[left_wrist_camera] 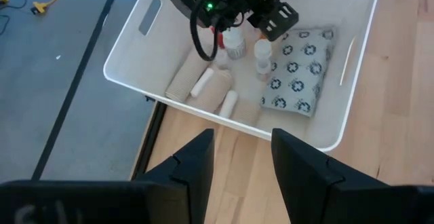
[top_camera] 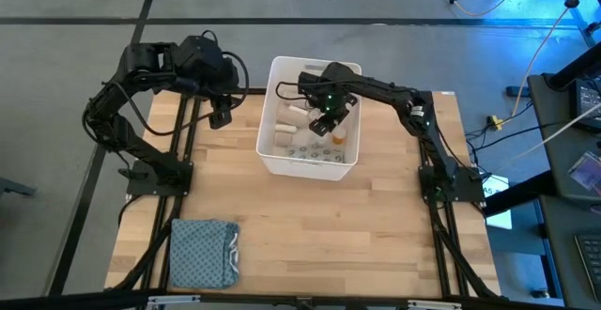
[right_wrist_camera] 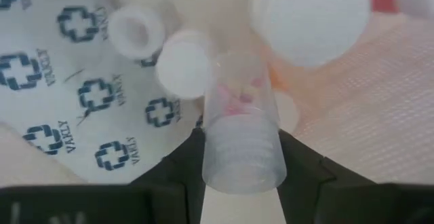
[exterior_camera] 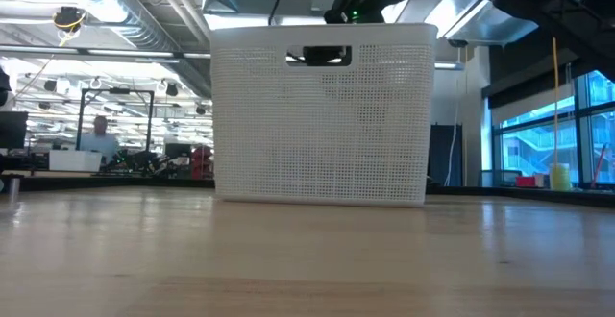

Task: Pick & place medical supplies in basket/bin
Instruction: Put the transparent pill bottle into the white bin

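Most supplies already lie in the basket [top_camera: 274, 157]; right gripper [right_wrist_camera: 241, 157] clamps a clear vial [right_wrist_camera: 242, 132] above them (left gripper [left_wrist_camera: 242, 157] parted, empty, waiting outside).

Two black arms of jointed metal with looping black cables; a tiny green light glows above the right hand [top_camera: 326, 122].
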`<state>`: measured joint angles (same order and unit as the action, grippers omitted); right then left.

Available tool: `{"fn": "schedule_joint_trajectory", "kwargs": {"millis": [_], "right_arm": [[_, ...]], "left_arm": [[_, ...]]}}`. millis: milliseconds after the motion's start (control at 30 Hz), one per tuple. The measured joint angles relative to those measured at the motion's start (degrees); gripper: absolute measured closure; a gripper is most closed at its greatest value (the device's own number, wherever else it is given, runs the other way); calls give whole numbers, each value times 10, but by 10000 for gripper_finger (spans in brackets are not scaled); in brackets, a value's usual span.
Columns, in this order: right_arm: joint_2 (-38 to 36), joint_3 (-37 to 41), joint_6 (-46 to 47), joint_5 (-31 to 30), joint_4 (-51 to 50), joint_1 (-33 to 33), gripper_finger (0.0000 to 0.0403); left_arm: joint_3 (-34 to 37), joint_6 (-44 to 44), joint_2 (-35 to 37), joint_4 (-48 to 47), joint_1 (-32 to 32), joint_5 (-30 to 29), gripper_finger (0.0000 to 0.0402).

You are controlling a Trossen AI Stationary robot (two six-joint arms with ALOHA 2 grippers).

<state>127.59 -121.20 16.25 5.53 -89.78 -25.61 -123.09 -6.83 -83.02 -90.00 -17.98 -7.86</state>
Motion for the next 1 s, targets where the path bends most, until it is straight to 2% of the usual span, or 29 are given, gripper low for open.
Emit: {"fn": "schedule_joint_trajectory", "kwargs": {"millis": [367, 1000], "right_arm": [[2, 4, -15, -14, -3, -7, 268], [53, 5, -64, -10, -2, -7, 267]], "left_arm": [[0, 0, 0, 0, 0, 0, 261], [0, 0, 0, 0, 0, 0, 261]]}}
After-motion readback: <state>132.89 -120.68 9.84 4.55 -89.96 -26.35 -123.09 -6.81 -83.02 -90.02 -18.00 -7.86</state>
